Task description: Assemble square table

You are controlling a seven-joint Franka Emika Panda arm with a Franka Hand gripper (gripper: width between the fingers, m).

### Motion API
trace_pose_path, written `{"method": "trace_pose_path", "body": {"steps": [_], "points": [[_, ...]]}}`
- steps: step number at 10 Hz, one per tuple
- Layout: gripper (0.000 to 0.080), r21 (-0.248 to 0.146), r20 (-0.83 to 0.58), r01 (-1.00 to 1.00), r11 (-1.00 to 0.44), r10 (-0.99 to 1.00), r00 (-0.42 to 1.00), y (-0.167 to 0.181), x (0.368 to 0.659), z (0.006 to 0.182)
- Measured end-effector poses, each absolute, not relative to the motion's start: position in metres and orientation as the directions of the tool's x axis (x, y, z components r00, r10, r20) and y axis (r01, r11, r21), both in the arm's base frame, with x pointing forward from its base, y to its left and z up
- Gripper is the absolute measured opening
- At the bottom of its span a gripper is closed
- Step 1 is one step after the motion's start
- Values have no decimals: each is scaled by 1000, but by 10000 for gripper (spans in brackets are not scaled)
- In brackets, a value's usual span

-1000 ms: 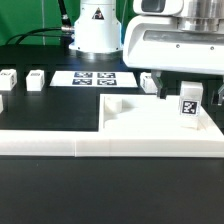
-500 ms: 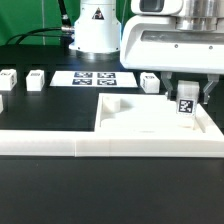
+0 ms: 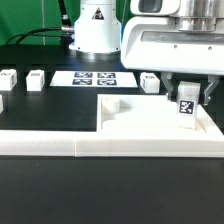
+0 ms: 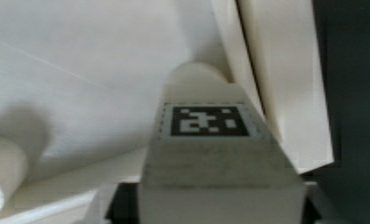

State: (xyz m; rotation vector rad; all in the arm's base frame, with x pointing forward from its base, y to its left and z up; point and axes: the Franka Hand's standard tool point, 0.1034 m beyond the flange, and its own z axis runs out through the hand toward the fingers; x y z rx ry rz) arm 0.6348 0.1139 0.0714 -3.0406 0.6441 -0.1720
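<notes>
On the exterior view's right, the hand [image 3: 189, 93] grips a tagged white leg [image 3: 187, 106], a finger pressed against each of its sides. The leg stands upright over the right part of the square tabletop [image 3: 135, 120]; I cannot tell whether they touch. The tabletop lies flat on the black bench [image 3: 50, 112], just behind the long low white wall [image 3: 60, 142]. Another leg [image 3: 37, 78] sits far left, near the marker board [image 3: 95, 78].

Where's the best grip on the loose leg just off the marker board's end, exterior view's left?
Probably the leg across its left and right sides, coming straight down from above: it is a short block sitting flat, top clear, standing apart from the next leg.
</notes>
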Motion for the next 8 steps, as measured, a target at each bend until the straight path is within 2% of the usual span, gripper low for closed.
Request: {"method": "trace_pose_path", "body": {"steps": [2,3,6,8], "points": [[290,-103,68,-511,-853,-519,852,109,635,71],[290,-116,55,-536,-836,-545,837,108,635,71],[290,-112,60,-498,-860,-506,860,106,635,71],[290,-118,41,-625,-772,-632,774,111,633,70]]}}
